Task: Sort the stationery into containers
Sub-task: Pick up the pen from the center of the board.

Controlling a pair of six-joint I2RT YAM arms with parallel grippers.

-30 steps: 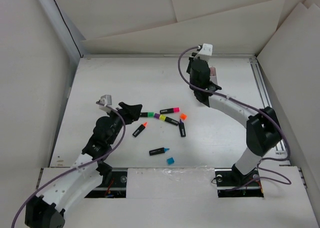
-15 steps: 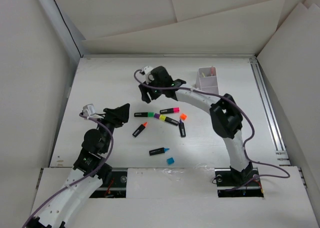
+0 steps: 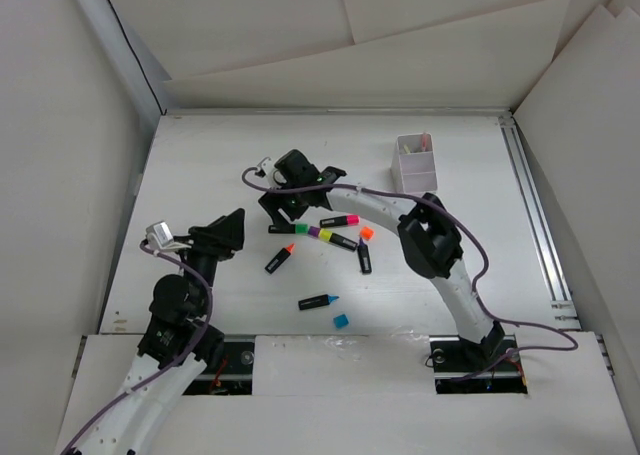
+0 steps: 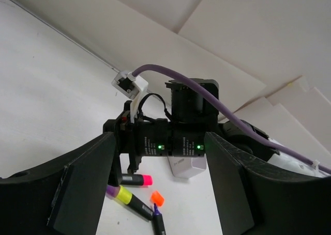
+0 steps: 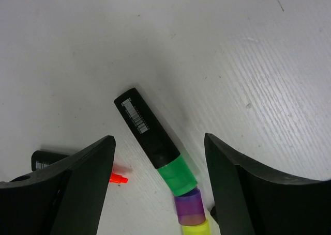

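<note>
Centring the right gripper [image 5: 158, 188], jaws apart, on the barrel of the green-capped highlighter [image 5: 150, 137] should spare the purple cap [image 5: 189, 206] touching it; left gripper [image 4: 160, 193] jaws apart too.

Flat on the counter [image 3: 200, 175], a green-capped black highlighter [image 3: 288, 228] lies end to end with a purple-and-yellow-ended one [image 3: 333, 237]. A pink-capped one [image 3: 340, 220] lies just behind them. Nearer are an uncapped orange-tipped highlighter [image 3: 279, 259], a blue-tipped one [image 3: 318, 301], and loose orange [image 3: 366, 232] and blue [image 3: 341, 320] caps. A white box [image 3: 415, 171] stands upright at the far right.
</note>
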